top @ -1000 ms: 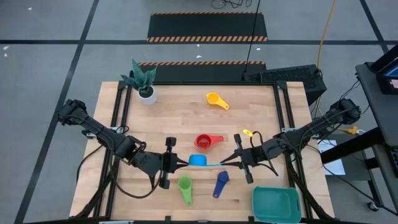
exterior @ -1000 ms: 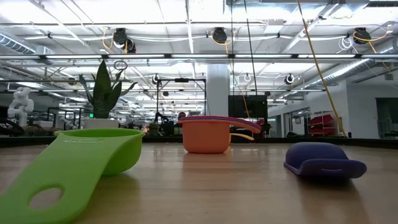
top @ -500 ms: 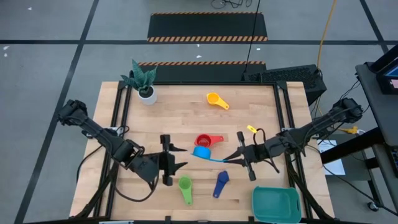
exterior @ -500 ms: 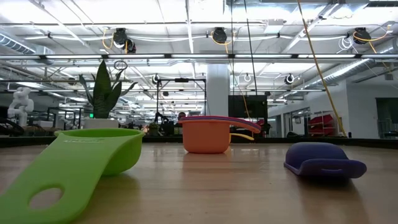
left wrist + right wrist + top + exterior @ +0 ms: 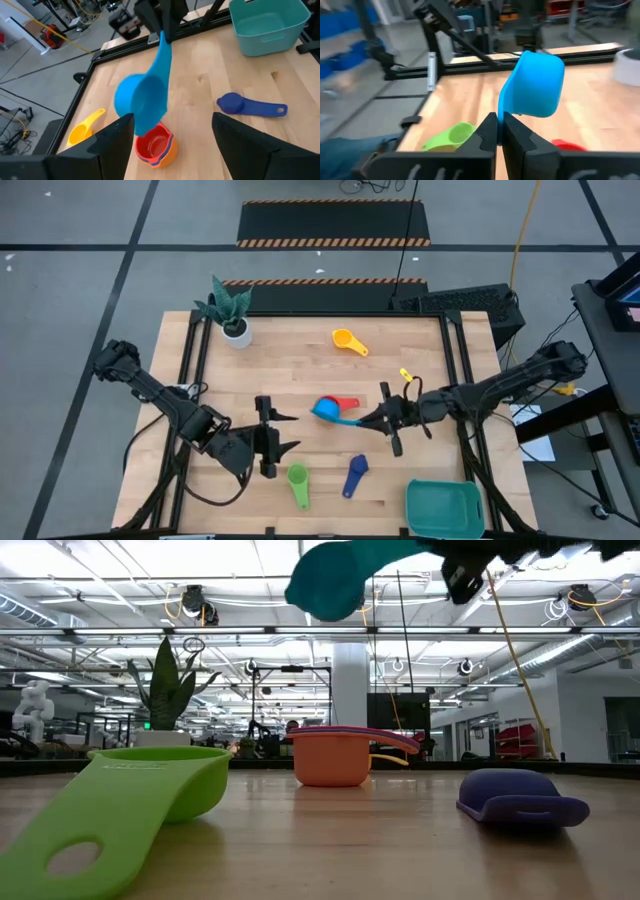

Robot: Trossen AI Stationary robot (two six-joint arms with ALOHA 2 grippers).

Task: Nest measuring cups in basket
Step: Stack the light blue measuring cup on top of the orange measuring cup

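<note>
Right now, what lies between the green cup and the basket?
In the high view, only the dark blue cup lies between the green cup and the basket.

Two dark jointed arms, looping black cables, black two-fingered tools

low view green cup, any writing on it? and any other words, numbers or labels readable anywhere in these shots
green measuring cup: a faint raised line runs just under its rim in the low view, too small to read.
light blue measuring cup, shut in the right gripper: no marking shows.
dark blue measuring cup, red measuring cup, basket: no text shows.
Nothing can be read in any view.
</note>
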